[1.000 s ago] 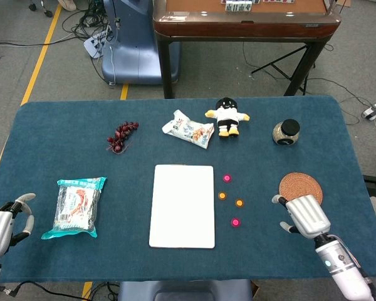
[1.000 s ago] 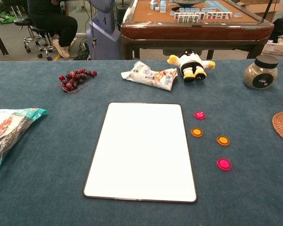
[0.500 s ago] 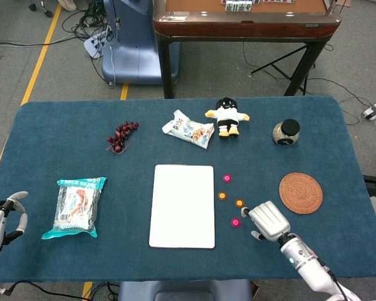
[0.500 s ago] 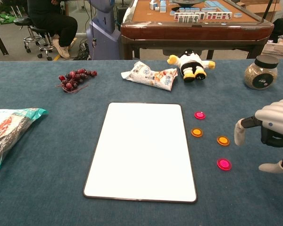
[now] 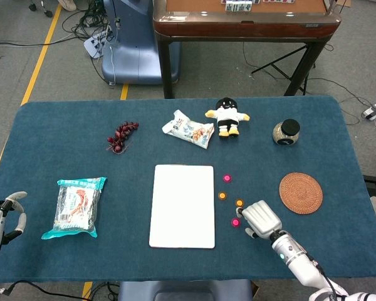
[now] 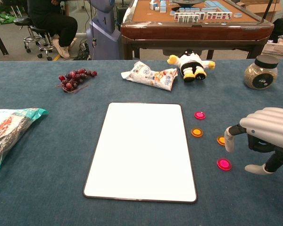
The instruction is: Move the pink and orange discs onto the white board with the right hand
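Observation:
The white board [image 5: 182,205] [image 6: 141,149] lies flat in the middle of the blue table. Right of it sit two pink discs [image 5: 226,178] [image 5: 235,222] and two orange discs [image 5: 222,195] [image 5: 239,202]. In the chest view they are the far pink disc [image 6: 199,115], near pink disc [image 6: 223,164], left orange disc [image 6: 196,132] and right orange disc [image 6: 220,140], which is partly hidden by a finger. My right hand [image 5: 261,219] [image 6: 262,139] hovers just right of the near pink and right orange discs, fingers apart, holding nothing. My left hand [image 5: 1,216] hovers open at the table's left edge.
A woven coaster [image 5: 300,192] lies right of my right hand. A jar [image 5: 286,132], plush toy [image 5: 226,116], snack packet [image 5: 188,129] and grapes [image 5: 121,136] line the far side. A teal food bag [image 5: 78,206] lies left of the board.
My right hand has moved left from beside the coaster until it stands close to the near pink and right orange discs. My left hand has drawn back slightly. No disc has moved.

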You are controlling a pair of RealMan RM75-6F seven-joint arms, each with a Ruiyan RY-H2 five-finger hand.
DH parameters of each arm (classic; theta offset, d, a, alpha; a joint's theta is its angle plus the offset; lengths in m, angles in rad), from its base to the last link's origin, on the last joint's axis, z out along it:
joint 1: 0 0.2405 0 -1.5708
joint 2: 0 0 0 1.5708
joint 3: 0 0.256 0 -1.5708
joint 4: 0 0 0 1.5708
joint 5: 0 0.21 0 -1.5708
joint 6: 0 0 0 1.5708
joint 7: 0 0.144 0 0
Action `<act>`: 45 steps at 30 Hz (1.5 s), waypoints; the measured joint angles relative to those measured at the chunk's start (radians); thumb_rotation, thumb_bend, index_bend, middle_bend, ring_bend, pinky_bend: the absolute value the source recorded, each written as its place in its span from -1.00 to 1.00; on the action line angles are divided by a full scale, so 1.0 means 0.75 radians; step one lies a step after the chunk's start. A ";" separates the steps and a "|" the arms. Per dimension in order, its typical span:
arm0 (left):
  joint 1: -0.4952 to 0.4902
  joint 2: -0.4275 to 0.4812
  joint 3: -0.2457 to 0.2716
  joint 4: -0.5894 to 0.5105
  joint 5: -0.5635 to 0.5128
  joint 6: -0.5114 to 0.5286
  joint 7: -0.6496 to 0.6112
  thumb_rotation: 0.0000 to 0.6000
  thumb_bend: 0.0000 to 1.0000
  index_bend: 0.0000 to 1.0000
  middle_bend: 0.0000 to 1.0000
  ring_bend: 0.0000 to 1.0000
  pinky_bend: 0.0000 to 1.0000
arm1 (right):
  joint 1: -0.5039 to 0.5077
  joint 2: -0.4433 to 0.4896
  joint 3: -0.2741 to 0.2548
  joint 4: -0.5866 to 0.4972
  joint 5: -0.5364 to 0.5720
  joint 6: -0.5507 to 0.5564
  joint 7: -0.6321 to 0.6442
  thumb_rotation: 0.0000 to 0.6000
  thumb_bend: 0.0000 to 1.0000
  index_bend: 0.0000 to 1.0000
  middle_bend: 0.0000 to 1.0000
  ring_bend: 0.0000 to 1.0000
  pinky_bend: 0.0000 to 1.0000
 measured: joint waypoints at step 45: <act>0.003 0.012 0.001 -0.010 0.005 -0.004 -0.025 1.00 -0.02 -0.34 0.05 -0.12 0.19 | 0.109 -0.151 -0.029 0.112 0.165 -0.004 -0.054 1.00 -0.48 -0.07 1.00 1.00 1.00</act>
